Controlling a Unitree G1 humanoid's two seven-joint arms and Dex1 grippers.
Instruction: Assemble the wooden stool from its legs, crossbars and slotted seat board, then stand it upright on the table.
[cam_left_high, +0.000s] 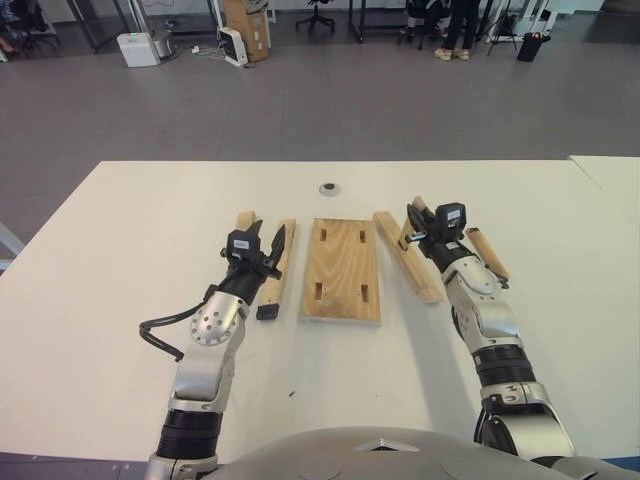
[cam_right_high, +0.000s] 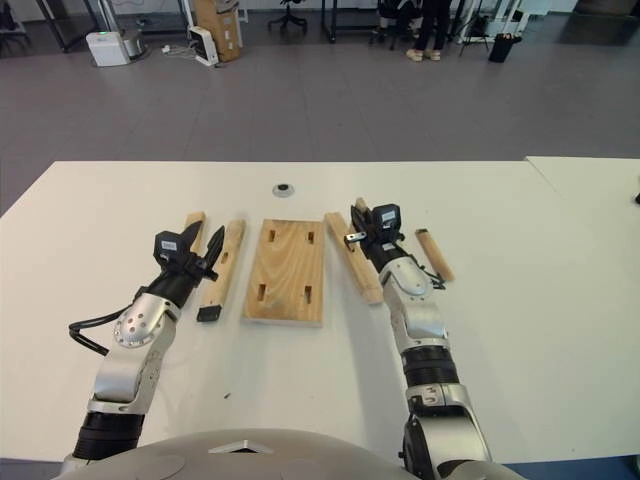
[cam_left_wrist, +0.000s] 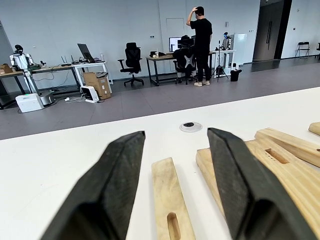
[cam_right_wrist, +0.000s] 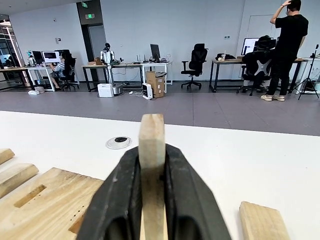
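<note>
Seat board (cam_left_high: 342, 270): lies flat near the middle of the white table (cam_left_high: 120, 250), 4 slots facing up, long side running away from the robot.

Left claw (cam_left_high: 270, 238): sits just left of the seat board, over the far half of a long leg (cam_left_high: 272, 290). Fingers (cam_left_wrist: 105, 200) spread well apart, gripping nothing. Frames a slotted strip of wood (cam_left_wrist: 169, 205) between them in the wrist view; cannot tell whether they touch the wood.

Long leg: lies parallel to the seat board's left edge, close to it but apart, with a dark tip at the near end. Short piece (cam_left_high: 244, 220): lies farther left of the seat board, level with its far corner.

Right claw (cam_right_wrist: 152, 149): sits just right of the seat board's far right corner, fingers clamped tight on a thin bar (cam_right_wrist: 152, 130) that stands up between them.

Second leg (cam_left_high: 408, 258): lies right of the seat board, slanting away from it toward the near end. Another short piece (cam_left_high: 487, 253): lies farther right of the seat board, beyond the right arm.

Round grey cap (cam_left_high: 329, 187): sits in the tabletop beyond the seat board's far edge.
</note>
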